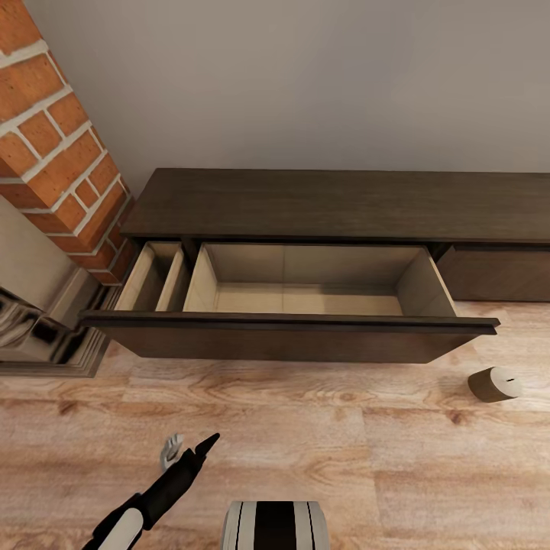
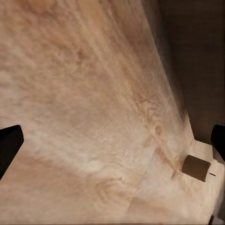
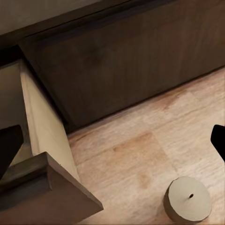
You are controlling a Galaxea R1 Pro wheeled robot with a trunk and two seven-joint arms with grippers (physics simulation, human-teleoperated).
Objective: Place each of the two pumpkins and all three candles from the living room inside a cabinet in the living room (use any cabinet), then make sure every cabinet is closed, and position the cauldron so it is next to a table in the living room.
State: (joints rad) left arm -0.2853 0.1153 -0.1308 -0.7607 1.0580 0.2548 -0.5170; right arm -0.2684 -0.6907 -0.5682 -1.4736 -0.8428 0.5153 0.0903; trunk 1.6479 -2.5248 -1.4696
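Soft, even light filled the renders; the drawer (image 1: 305,290) cast faint floor shadow, and the wrist views were blurry.

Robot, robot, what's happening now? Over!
Left gripper open, empty, over floor. Candle upright on floor, right of open drawer. Drawer empty. Nothing blocking.

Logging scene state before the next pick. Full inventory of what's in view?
cabinet: 1, dark brown, against the wall
drawer: 1, pulled open, pale beige inside, nothing in it
candle: 1, beige-grey, standing upright on the floor right of the drawer front
fireplace: 1, brick column above, at far left
floor: light wood planks
left tool: black fingers, open, above the floor
right tool: fingers spread, open, near the drawer's corner
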